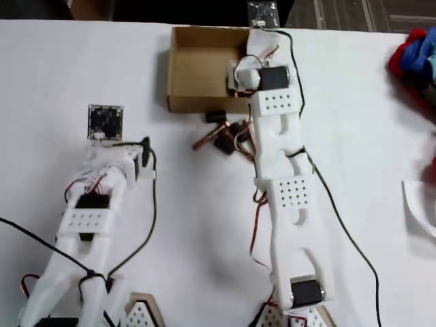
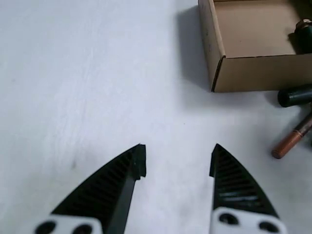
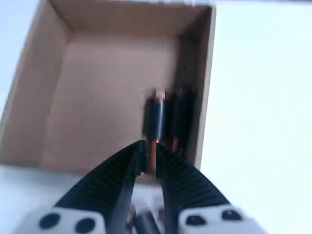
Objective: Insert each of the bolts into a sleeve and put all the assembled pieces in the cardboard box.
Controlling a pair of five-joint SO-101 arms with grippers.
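Observation:
My right gripper (image 3: 152,158) hangs over the cardboard box (image 3: 97,97), shut on the copper shaft of a bolt with a black sleeve (image 3: 156,119) on it. A second sleeved bolt (image 3: 180,119) lies beside it against the box wall. From the high view, this arm stretches up to the box (image 1: 197,68), with loose copper bolts and black sleeves (image 1: 221,136) just in front of the box. My left gripper (image 2: 178,161) is open over bare table; a black sleeve (image 2: 295,96) and a copper bolt (image 2: 292,141) lie ahead of it beside the box (image 2: 243,73).
Coloured cloth (image 1: 415,54) lies at the table's far right, and a white curved object (image 1: 419,211) sits at the right edge. Black and red cables (image 1: 153,204) trail along both arms. White table (image 1: 54,68) is open on the left.

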